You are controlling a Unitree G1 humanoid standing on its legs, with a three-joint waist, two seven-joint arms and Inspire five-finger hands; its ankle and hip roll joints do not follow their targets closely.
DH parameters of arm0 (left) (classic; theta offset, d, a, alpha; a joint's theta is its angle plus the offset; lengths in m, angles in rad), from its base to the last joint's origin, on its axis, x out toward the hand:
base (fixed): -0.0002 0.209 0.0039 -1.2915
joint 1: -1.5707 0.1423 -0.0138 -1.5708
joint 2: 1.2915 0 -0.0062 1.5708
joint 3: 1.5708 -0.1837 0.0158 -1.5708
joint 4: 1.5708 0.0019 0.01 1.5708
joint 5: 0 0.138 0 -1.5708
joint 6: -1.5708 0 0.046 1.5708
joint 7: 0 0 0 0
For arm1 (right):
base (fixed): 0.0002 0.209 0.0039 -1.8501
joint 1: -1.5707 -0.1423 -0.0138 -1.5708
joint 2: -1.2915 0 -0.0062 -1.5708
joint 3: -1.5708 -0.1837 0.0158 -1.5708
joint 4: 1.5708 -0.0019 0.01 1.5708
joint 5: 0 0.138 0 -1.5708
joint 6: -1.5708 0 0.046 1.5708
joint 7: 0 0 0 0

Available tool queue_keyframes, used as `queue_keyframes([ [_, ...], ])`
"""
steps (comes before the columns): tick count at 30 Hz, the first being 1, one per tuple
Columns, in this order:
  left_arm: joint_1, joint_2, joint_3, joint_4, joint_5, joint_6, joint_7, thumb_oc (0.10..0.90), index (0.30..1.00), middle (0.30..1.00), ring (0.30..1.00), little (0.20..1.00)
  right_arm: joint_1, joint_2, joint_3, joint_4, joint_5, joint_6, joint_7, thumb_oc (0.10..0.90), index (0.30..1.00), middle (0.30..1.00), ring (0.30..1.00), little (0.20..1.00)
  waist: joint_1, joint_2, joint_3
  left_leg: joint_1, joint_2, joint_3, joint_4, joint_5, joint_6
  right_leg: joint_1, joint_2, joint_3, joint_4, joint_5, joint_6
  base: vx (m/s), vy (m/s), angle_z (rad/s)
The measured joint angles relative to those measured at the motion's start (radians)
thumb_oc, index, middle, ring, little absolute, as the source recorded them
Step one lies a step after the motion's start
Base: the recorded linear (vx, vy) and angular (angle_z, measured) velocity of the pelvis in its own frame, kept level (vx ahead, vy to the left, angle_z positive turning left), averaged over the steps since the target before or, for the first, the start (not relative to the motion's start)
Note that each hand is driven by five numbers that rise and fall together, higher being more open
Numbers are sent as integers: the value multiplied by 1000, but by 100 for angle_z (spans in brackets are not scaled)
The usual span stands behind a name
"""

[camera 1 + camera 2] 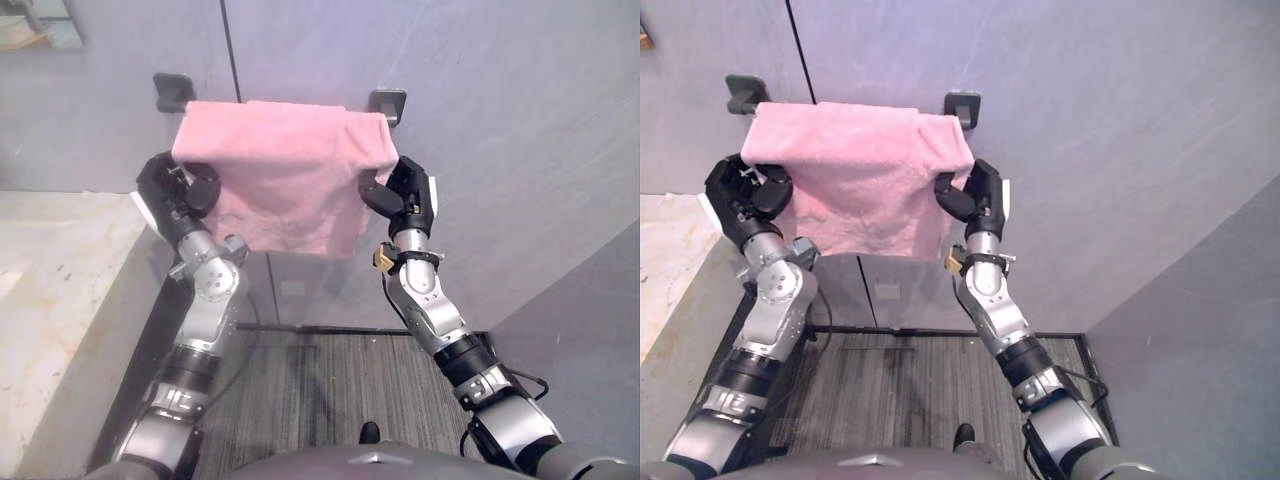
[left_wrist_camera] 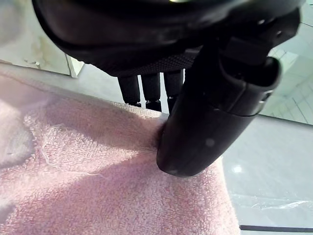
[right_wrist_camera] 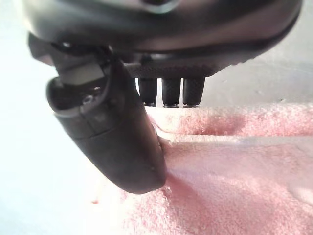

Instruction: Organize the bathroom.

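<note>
1. My pink terry towel [image 1: 285, 170] hangs over the wall rail between two dark brackets [image 1: 388, 103].
2. Left hand [image 1: 178, 188] and right hand [image 1: 400, 192] each pinch a side edge.
3. Uneven pulling could drag it off.
</note>
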Motion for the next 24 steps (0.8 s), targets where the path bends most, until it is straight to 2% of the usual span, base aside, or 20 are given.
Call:
queue_keyframes([
  [11, 0, 0, 0, 3, 31, 0, 23, 400, 300, 300, 300, 300, -3, -3, 0, 0, 11, 14, 19, 400, 300, 300, 300, 300, -2, 0, 0, 1, 0, 0, 0, 0, 0, 1, 0, 0, 0, 0, 0, 0, 0, 0],
  [12, 0, 0, 0, 4, 32, 0, 24, 518, 476, 476, 476, 476, -3, -3, 0, 0, 13, 14, 20, 450, 375, 375, 375, 375, -2, 0, 0, 1, 0, 0, 0, 0, 0, 1, 0, 0, 0, 0, 0, 0, 0, 0],
  [13, 0, 0, 0, 4, 31, 0, 23, 518, 476, 476, 476, 476, -3, -3, 0, 0, 14, 14, 21, 540, 509, 509, 509, 509, -2, 0, 0, 1, 0, 0, 0, 0, 0, 1, 0, 0, 0, 0, 0, 0, 0, 0],
  [14, 0, 0, 0, 6, 28, 0, 23, 759, 839, 839, 839, 839, -3, -6, -1, 0, 21, 15, 26, 800, 900, 900, 900, 900, -2, 0, 0, 1, 0, 0, 0, 0, 0, 1, 0, 0, 0, 0, 0, 0, 0, 0],
  [15, 0, 0, 0, 11, 27, 0, 22, 759, 839, 839, 839, 839, -3, -10, -1, 0, 27, 17, 34, 800, 900, 900, 900, 900, -2, 0, 0, 1, 0, 0, 0, 0, 0, 1, 0, 0, 0, 0, 0, 0, 0, 0],
  [16, 1, 0, 0, 22, 15, 0, 19, 800, 900, 900, 900, 900, -2, -18, -1, 3, 32, 22, 44, 800, 900, 900, 900, 900, -1, 0, 0, 1, 0, 0, 0, 0, 0, 1, 0, 0, 0, 0, 0, 0, 0, 0],
  [24, 72, 3, 80, 82, -87, 12, -40, 800, 900, 900, 900, 900, 119, -90, -43, 28, 47, 42, 59, 800, 900, 900, 900, 900, 10, -2, 0, -4, 0, -1, -2, -1, 0, -1, -1, -1, 0, 0, 1, -15, -3, 1],
])
